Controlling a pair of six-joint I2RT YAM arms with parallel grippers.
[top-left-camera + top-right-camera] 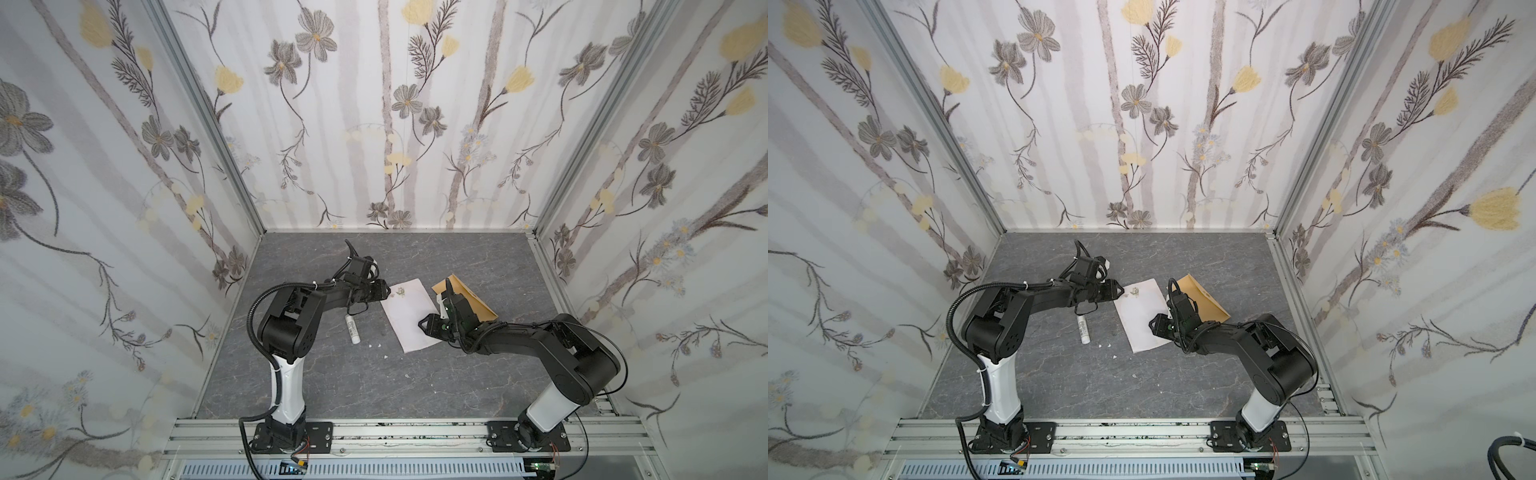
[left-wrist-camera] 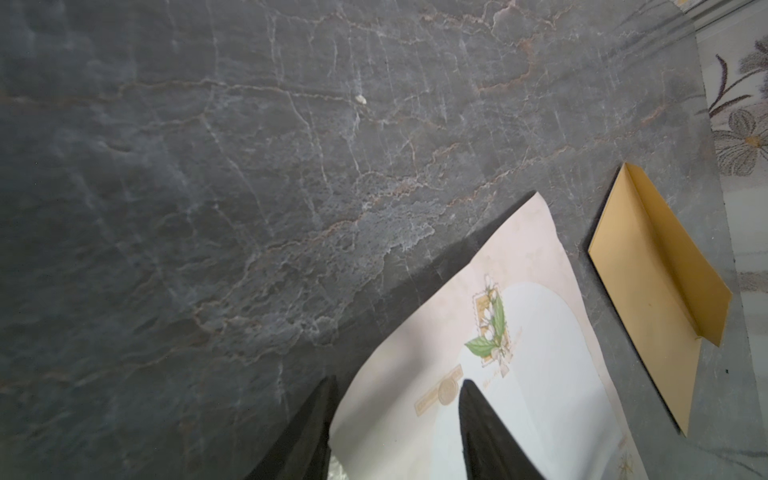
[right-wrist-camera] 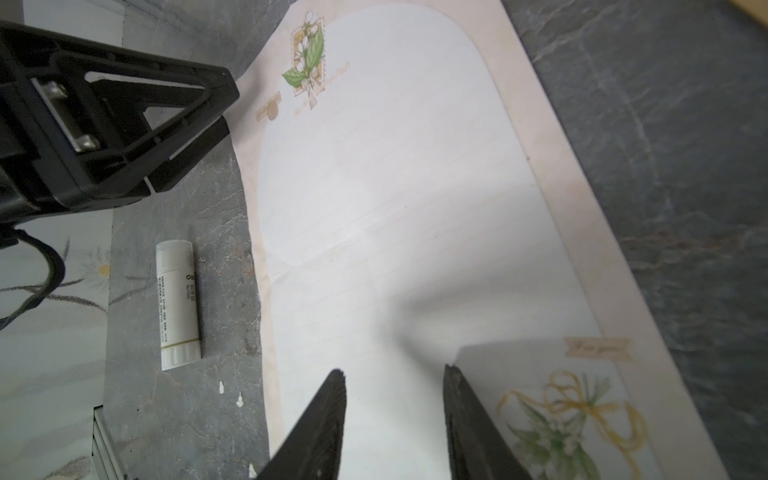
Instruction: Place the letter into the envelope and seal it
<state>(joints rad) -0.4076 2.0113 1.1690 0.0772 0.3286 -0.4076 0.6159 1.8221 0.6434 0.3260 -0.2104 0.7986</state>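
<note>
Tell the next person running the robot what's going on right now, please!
Left fingers: open, at the letter's far end.
Right fingers: open, over its near end.
The letter lies unfolded, print up; the envelope sits beside it, apart, flap up; a glue stick lies nearby.
Done: nothing yet. Left: letter into envelope, then seal.

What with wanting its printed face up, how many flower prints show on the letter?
2. On the letter, one flower print sits near the left claw, the other flower print beside the right claw. Its underside is hidden.
</note>
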